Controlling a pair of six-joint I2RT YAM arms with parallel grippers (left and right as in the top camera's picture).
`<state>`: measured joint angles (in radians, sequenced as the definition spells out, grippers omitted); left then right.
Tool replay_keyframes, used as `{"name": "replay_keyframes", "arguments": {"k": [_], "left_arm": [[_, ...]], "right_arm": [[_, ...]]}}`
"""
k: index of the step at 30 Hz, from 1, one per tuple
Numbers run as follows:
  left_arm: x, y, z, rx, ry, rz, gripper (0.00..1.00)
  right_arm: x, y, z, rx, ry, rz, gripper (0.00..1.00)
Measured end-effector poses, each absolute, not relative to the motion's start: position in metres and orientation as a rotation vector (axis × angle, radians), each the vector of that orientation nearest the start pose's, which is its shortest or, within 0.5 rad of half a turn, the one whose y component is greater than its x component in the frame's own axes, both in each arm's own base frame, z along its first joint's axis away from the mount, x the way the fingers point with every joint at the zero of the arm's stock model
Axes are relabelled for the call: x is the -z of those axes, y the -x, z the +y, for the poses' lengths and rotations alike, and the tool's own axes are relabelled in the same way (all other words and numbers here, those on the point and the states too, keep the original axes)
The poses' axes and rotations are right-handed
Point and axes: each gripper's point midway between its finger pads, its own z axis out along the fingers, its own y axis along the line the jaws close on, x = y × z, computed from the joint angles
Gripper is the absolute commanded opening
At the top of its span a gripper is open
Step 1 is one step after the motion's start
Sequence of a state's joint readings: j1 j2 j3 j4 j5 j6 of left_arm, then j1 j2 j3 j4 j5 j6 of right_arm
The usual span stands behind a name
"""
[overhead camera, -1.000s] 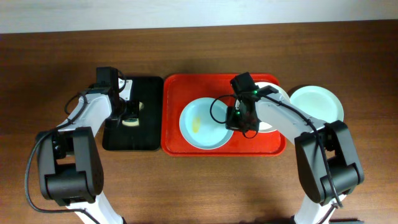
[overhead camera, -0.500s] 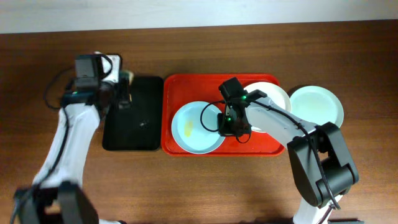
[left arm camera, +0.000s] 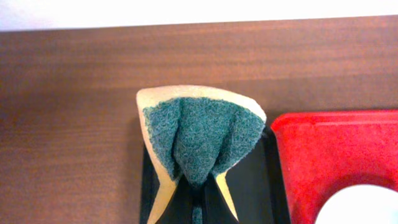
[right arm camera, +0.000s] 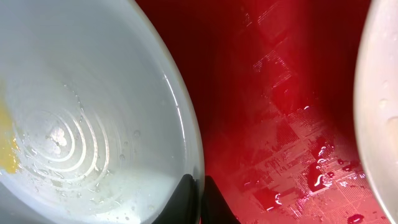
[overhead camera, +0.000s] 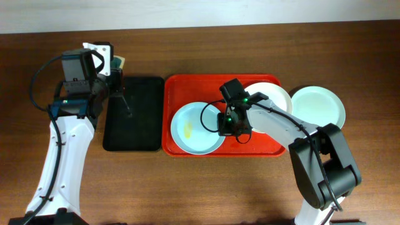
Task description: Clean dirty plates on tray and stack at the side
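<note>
Right gripper (right arm camera: 193,190) clamps the right rim of the smeared blue plate (overhead camera: 195,128) on the red tray (overhead camera: 175,87), while left gripper (overhead camera: 116,74) pinches a sponge (left arm camera: 199,137) near the black tray (overhead camera: 134,131), plate to its right.

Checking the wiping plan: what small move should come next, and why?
Probably swing the left gripper, shut on the sponge, over the smeared plate: the right gripper pinches its rim on the tray, and its yellow smear is unwiped.

Red tray (right arm camera: 273,93): glossy plastic, wet. Plate (right arm camera: 93,93): smooth, glossy. Sponge (left arm camera: 199,134): rough green fibre. Table (left arm camera: 68,87): matt wood, possibly laminate.
</note>
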<state>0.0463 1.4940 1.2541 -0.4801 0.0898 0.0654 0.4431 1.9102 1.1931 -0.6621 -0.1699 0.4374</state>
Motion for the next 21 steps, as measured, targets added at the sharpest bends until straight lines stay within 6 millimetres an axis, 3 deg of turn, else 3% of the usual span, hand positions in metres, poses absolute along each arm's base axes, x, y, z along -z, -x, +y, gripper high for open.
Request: {"name": "replay_keyframes", "arguments": {"k": [14,21], "left_arm": [[-0.188,-0.436,0.004,0.060,-0.068,2.369,0.00],[-0.187,-0.436,0.003,0.063,-0.069,2.373,0.00]], "right_arm": [[-0.009,-0.323,0.186,-0.335,0.059,3.050,0.18],[-0.014,-0.332,0.184,-0.304,0.060,3.022,0.12]]}}
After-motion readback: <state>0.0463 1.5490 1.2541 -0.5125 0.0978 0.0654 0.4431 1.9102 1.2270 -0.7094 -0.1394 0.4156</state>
